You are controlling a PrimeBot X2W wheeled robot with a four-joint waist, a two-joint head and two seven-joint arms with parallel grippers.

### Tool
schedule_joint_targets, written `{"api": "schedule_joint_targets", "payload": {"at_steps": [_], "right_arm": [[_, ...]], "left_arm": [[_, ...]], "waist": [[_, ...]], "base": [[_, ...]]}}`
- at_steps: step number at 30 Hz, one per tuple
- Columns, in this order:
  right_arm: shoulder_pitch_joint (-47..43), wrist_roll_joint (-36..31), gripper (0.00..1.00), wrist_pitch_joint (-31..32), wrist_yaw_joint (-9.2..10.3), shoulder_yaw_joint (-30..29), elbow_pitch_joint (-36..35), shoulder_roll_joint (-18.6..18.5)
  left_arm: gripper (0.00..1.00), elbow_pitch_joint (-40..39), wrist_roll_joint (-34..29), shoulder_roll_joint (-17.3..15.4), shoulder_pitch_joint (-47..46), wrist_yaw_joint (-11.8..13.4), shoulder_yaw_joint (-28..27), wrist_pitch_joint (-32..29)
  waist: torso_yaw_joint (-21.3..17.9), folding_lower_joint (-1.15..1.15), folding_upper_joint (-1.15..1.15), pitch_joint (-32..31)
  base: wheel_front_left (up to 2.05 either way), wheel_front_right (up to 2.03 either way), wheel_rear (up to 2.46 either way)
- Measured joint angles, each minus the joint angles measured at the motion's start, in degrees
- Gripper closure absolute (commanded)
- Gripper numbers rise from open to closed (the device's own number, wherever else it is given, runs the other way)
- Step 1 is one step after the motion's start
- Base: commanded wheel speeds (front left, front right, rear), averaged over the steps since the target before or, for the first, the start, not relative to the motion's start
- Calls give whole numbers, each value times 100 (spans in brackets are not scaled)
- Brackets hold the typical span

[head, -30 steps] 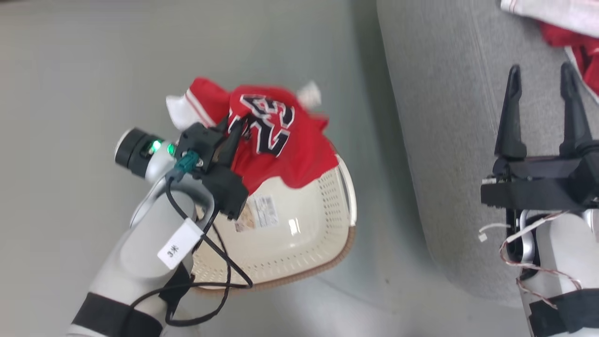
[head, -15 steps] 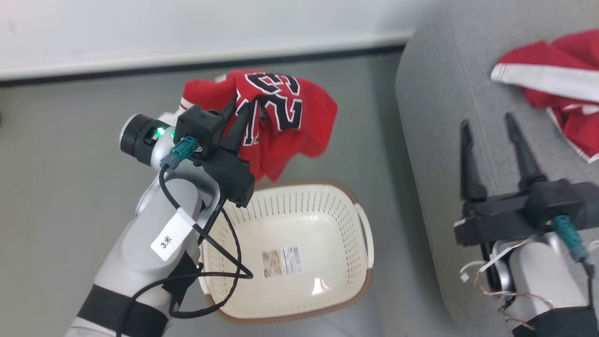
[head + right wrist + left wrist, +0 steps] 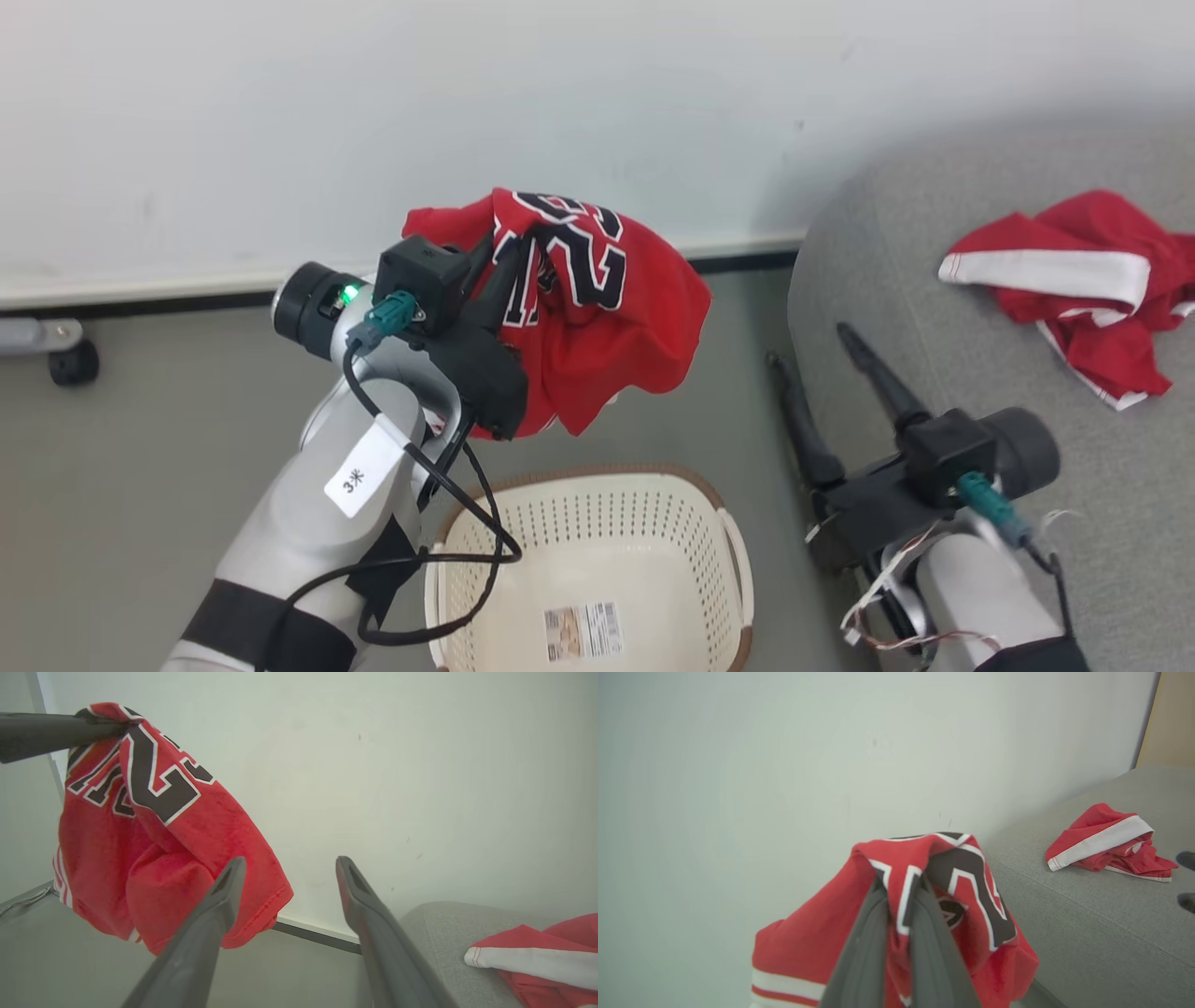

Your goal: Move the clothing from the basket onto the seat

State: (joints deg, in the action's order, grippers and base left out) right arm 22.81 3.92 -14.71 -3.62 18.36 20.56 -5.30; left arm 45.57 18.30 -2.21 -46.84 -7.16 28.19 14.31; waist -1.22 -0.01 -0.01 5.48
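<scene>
Our left fingers (image 3: 864,942) are clamped shut on the red numbered jersey (image 3: 607,345), tips buried in cloth, holding it mid-frame clear above the basket (image 3: 579,513), whose near side the bottom edge cuts off. Our right fingers (image 3: 205,942) stand wide apart and empty by the left edge of the seat (image 3: 896,280). The white-banded red garment (image 3: 1055,280) lies on it at upper right.
</scene>
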Motion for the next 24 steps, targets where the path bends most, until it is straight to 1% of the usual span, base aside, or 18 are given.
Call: {"api": "schedule_joint_targets", "payload": {"at_steps": [5,11,15,19,24], "right_arm": [[-92,0,0,0,-98,268,266,69],[-217,0,0,0,-193,603,538,102],[-182,1,0,0,-243,826,747,134],[-69,-1,0,0,-246,1035,1021,145],[133,-52,0,0,-294,1241,1479,165]], "left_arm": [[100,81,57,9,62,-37,119,-1],[100,-53,254,13,288,-38,430,-1],[100,-402,495,16,421,-40,837,-3],[100,-701,721,18,526,-40,1148,-30],[100,-1035,950,7,653,48,1445,-111]], "waist": [[13,0,0,-344],[38,-1,0,-799],[86,0,0,-1015],[193,0,0,-1130],[344,0,1,-1204]], "base": [[0,0,0],[0,0,0],[0,0,0],[0,0,0],[0,0,0]]}}
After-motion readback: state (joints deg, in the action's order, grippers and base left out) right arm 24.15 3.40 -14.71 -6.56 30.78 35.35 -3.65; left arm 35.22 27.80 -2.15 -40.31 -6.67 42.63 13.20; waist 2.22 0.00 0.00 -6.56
